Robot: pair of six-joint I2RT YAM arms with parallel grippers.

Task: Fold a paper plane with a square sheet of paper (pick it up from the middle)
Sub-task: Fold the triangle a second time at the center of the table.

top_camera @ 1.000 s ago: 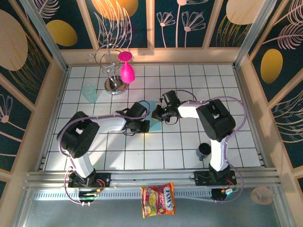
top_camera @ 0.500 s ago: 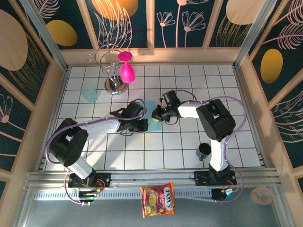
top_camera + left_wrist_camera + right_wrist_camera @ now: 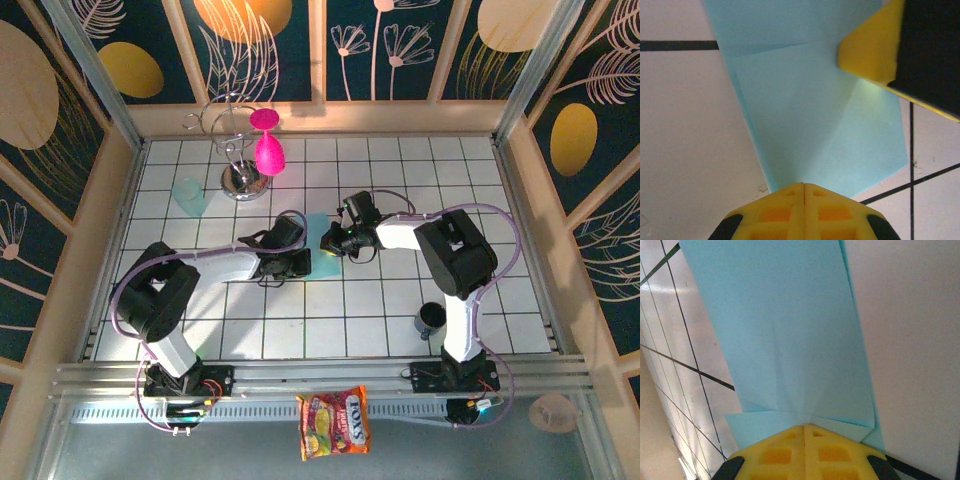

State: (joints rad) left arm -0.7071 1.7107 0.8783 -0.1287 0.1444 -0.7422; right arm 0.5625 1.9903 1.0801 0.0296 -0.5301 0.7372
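Two grippers: left gripper (image 3: 804, 189) & right gripper (image 3: 805, 431) both had jaws fully closed w/ nothing betw. the tips; each tip seemed to press down on the sheet, not pinch it.
Paper loc: square sheet of paper (image 3: 318, 224), already creased & narrower, lay flat mid-table (image 3: 400, 300) betw. the two wrists.
Risk 1: sheet could've slid or turned under a closed tip if one arm dragged while the other eased off. Paper was thin and the tiles looked slick, so the next crease would land crooked.
Risk 2: tips sat v. close together, so a knock looked likely if either moved inward.
Risk 3: too hard a downward push might've dimpled or torn the fold.
Top view gave: both arms' pose, sheet mostly visible between the grippers.
Left wrist gave: diagonal creases, a corner lying over a grid line (image 3: 935, 172), plus the right gripper's finger (image 3: 872, 47) over the sheet's far side.
Right wrist gave: long folded body and a flap edge peeking out by the tip.
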